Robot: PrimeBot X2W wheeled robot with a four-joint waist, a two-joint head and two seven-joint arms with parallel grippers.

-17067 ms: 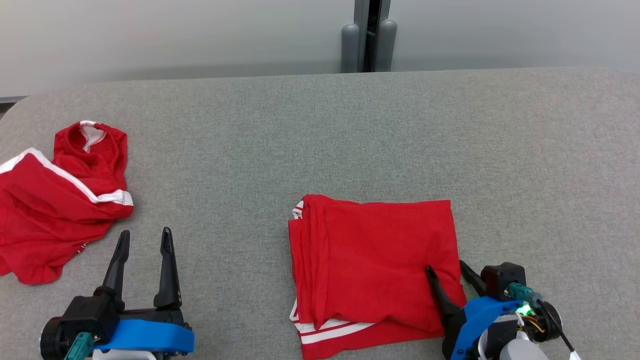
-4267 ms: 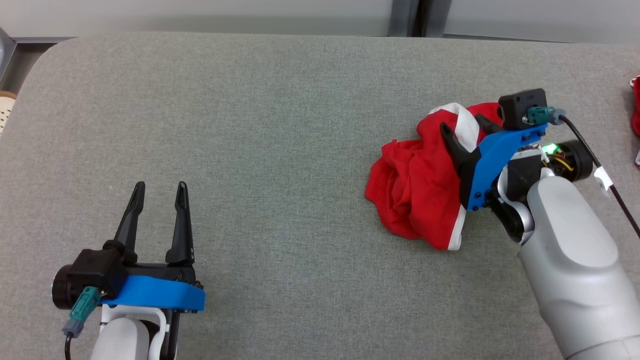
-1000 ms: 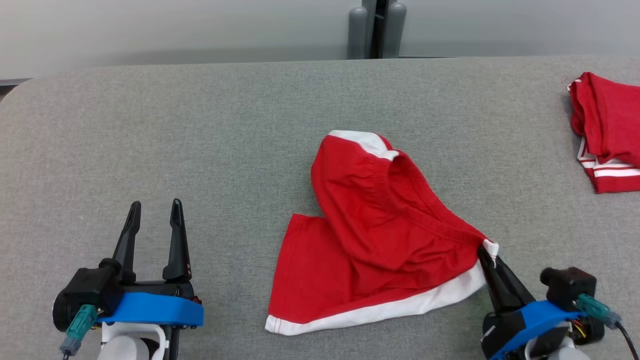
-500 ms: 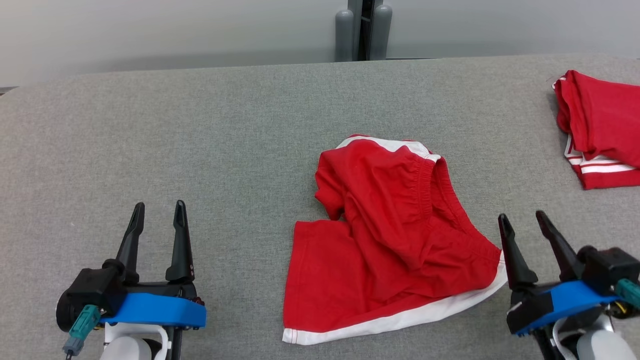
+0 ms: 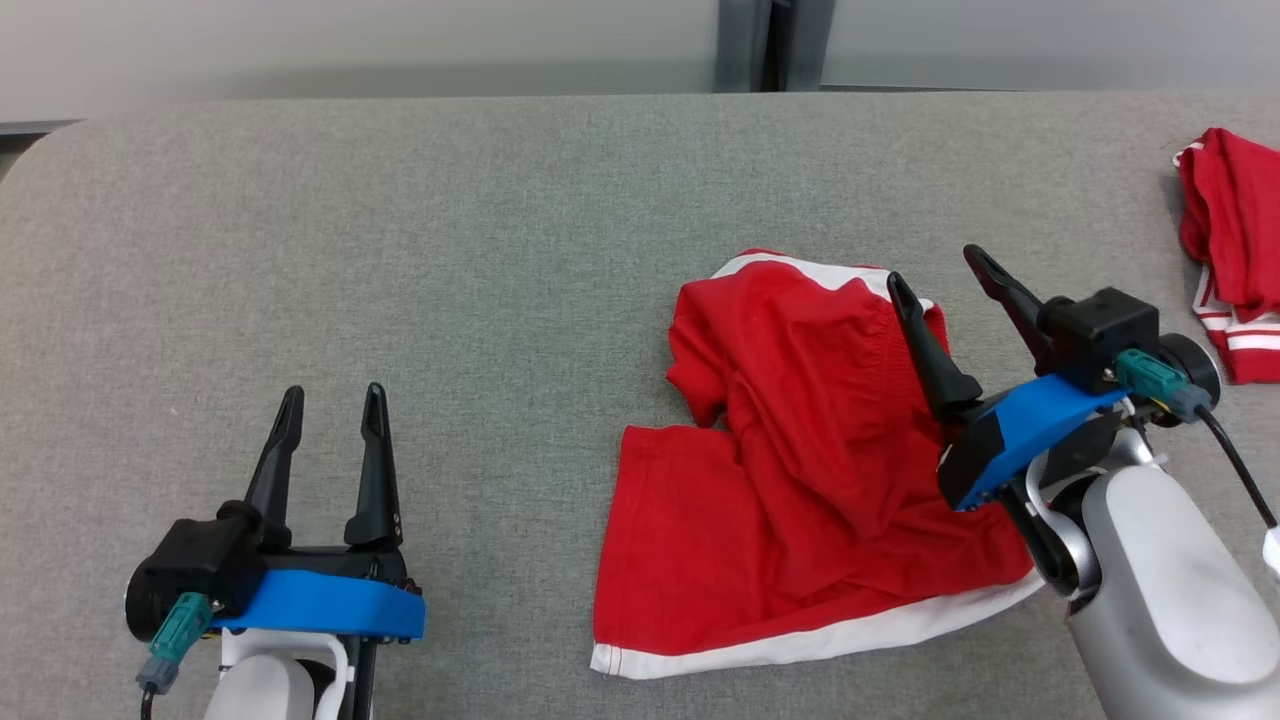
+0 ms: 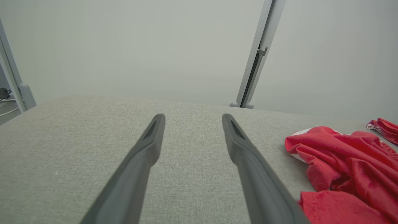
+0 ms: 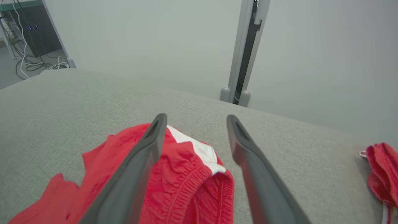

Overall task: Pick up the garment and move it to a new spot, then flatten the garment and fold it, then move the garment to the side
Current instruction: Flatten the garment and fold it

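**Right gripper open over crumpled garment: double-layer grab likely**

Head view: the right gripper [image 5: 932, 266] was spread wide and held nothing. It looked raised over the garment's [image 5: 800, 480] upper right corner. Its left finger sat over the waistband [image 5: 860, 330] and its right finger was past the cloth edge, over bare table [image 5: 450, 250]. Most of the garment lay below and to the left of that gripper. It was crumpled, with the top half lapped over one flat leg and the white hem [image 5: 800, 645] nearest the robot. The left gripper [image 5: 333, 390] was also wide open and empty, with the garment well off to its right. A second red garment [image 5: 1225, 230] lay further to the right of the right gripper, apart from it.

Left wrist view: bare table showed between the fingers, with the heaped cloth off to the right. Judgement: a one-arm pull would probably drag the whole heap instead of spreading it.

Right wrist view: the gathered waistband sat under and between the fingers and was doubled over. Judgement:
- Closing there could pinch both layers, so the fold would stay trapped and flattening would fail.
- A shallow bite on the elastic could slip out on lifting.
- The outer finger could snag the table cover.
- A wide swing to the right could disturb the second red garment.
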